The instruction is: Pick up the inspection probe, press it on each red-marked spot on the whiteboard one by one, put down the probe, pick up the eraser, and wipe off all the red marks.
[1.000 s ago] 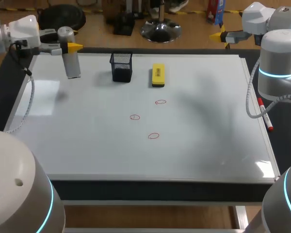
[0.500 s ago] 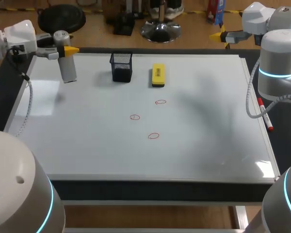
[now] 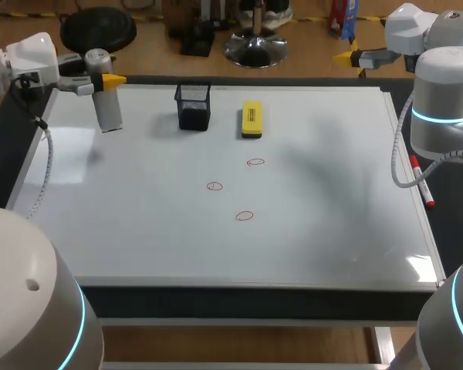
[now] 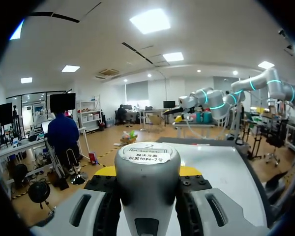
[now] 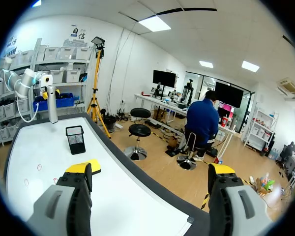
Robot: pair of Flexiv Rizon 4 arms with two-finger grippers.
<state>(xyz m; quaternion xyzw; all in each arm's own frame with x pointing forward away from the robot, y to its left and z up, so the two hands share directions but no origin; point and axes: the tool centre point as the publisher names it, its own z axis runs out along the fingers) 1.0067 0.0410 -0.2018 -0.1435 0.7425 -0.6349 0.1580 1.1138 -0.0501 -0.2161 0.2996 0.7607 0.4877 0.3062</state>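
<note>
Probe (image 3: 108,104) is held clamped in the left end effector (image 3: 100,79) over the whiteboard's (image 3: 139,231) far left corner, apparently clear of its surface. The right end effector (image 5: 152,169) is spread open. The small red marks (image 3: 214,186) could be missed or smeared by a tilted descent.

The whiteboard (image 3: 139,231) is brightly but unevenly lit from overhead. A broad, soft shadow lies across its right half, and a fainter one sits at the left, below the inspection probe (image 3: 106,104) (both with diffuse edges). The mesh cup (image 3: 194,106) throws a faint shadow leftward. Glare whitens the board's near right corner, and a paler sheen marks its left side.
</note>
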